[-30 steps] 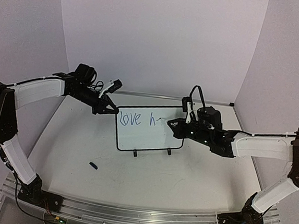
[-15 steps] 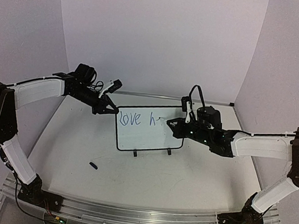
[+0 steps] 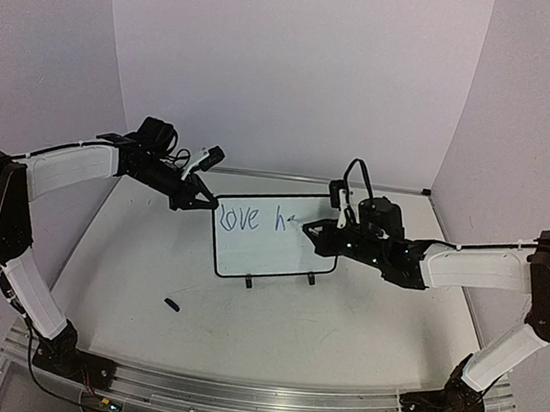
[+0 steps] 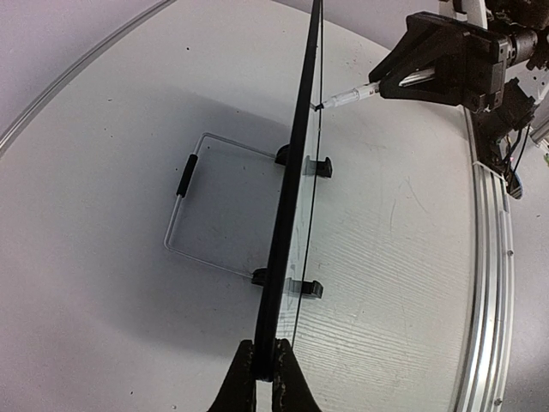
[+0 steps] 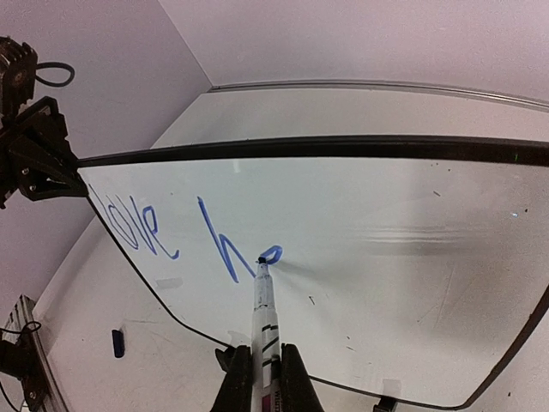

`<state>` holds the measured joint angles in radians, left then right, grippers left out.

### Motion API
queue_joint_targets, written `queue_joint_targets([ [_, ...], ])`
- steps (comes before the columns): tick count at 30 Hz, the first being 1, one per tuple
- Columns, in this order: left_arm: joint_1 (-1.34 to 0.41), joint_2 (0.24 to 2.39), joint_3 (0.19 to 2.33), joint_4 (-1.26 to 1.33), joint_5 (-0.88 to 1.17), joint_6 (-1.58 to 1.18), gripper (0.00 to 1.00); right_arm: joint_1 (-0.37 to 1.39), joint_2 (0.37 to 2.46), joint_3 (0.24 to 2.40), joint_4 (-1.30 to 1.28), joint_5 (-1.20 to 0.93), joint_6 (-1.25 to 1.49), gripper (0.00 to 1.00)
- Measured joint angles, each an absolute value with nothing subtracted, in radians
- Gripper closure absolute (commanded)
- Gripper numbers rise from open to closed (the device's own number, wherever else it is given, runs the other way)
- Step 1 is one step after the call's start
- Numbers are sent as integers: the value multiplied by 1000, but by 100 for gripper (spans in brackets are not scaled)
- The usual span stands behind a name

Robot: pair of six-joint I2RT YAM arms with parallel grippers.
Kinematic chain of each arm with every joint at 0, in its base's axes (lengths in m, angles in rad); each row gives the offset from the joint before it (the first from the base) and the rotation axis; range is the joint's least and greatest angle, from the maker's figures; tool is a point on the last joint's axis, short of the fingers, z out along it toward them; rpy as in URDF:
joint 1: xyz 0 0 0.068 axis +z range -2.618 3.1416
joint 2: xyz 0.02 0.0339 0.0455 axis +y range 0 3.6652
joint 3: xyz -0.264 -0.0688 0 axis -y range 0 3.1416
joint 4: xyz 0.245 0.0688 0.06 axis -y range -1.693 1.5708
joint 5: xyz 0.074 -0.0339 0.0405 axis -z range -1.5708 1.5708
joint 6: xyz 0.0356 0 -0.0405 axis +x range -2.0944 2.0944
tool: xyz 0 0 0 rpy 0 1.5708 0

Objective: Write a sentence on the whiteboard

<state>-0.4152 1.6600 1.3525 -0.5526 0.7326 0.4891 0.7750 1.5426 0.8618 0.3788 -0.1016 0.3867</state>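
The whiteboard stands upright on two black feet at mid-table. My left gripper is shut on the frame at its upper left corner; in the left wrist view the fingers pinch the black edge. My right gripper is shut on a white marker, whose tip touches the board face. The sentence reads "love h" in blue, with a small loop at the tip. The marker also shows in the left wrist view, meeting the board.
A small dark marker cap lies on the table in front of the board, left of centre. A wire stand props the board from behind. Purple walls close in at the back and both sides, and a metal rail runs along the near edge.
My right gripper has shifted slightly left and down, and the marker has drawn a small blue loop after the "h". The left arm and the board have stayed still.
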Motion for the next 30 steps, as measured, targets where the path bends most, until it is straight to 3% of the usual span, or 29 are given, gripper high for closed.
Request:
queue_joint_targets([
  [30,-416,1660,1352,-558,734,494,100,774,1440,785,380,-63,405,100],
])
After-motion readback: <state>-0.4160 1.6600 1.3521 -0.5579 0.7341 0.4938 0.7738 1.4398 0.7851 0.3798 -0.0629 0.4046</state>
